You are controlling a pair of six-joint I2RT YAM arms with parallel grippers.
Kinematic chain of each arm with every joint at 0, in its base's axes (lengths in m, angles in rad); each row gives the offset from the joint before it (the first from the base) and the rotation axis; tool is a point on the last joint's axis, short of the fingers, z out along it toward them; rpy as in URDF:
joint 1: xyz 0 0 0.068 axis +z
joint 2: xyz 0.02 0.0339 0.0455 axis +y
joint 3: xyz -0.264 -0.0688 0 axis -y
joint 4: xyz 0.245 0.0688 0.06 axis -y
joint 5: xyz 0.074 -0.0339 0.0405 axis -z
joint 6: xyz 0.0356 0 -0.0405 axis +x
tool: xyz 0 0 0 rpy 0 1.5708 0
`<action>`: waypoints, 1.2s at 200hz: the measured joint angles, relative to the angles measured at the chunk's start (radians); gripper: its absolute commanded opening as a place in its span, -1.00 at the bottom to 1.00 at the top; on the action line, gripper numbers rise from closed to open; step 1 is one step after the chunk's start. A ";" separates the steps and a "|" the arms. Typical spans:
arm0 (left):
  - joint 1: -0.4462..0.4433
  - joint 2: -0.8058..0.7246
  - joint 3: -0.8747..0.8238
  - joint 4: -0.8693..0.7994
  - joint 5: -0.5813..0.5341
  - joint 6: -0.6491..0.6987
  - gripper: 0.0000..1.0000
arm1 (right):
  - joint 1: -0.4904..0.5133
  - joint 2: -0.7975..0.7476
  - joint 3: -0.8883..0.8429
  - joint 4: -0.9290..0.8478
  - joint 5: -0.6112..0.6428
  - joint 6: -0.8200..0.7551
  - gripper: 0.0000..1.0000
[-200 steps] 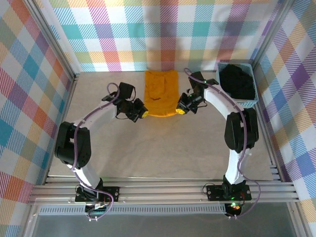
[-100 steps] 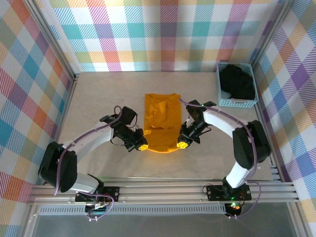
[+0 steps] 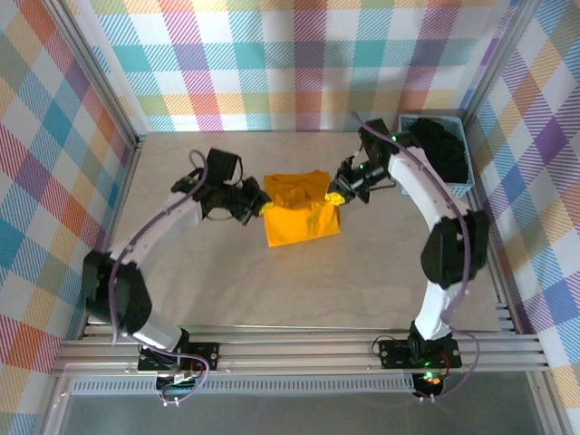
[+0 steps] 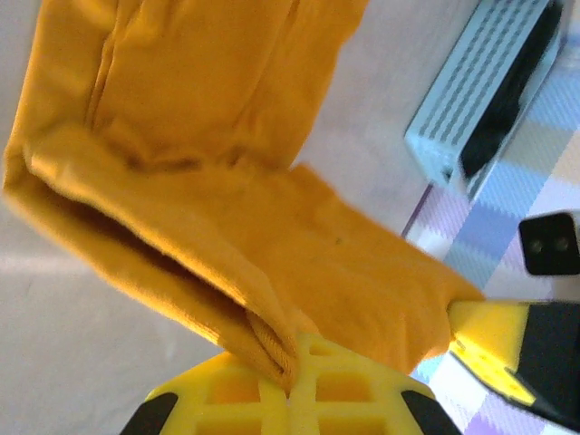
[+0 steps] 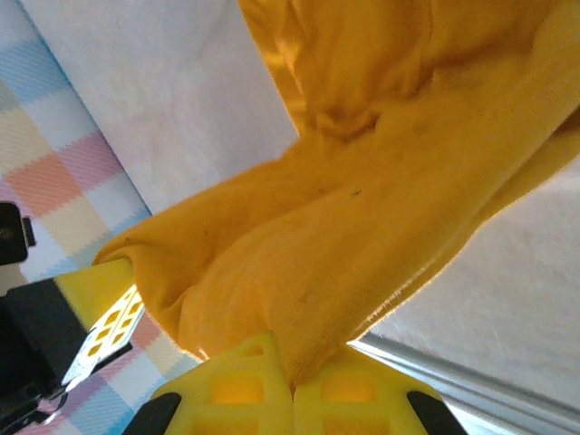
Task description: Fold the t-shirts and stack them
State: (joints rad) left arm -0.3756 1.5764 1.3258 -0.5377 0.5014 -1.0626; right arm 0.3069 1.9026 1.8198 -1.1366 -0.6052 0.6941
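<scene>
left gripper (image 3: 264,208), right gripper (image 3: 335,196) both clamping orange t-shirt (image 3: 304,225) corners; needing level hands, edges aligning before release.

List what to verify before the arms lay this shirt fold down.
1. Left gripper shut on the plain orange-yellow cloth t-shirt: ok.
2. Right gripper shut on the same shirt: ok.
3. Cloth between the grippers flat: not ok, it sags and creases.
4. Folded edge lined up with the layer beneath: cannot tell.
5. Black garment inside the light blue plastic lattice basket: ok.
</scene>
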 measured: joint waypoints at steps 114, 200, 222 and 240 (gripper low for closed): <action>0.124 0.720 0.544 0.055 -0.137 -0.007 0.12 | -0.106 0.821 0.825 0.085 -0.034 0.048 -0.13; -0.201 0.042 -0.182 0.362 -0.360 -0.386 0.47 | -0.109 -0.072 -0.279 0.645 0.034 0.026 -0.01; -0.303 0.050 -0.279 0.477 -0.437 -0.573 0.53 | -0.109 -0.307 -0.521 0.771 0.045 0.034 -0.02; -0.329 0.167 -0.252 0.546 -0.454 -0.680 0.54 | -0.109 -0.378 -0.642 0.815 0.044 0.040 -0.02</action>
State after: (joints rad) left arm -0.7044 1.7435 1.0737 0.0082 0.0475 -1.7428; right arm 0.1978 1.5242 1.1778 -0.3214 -0.5613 0.7341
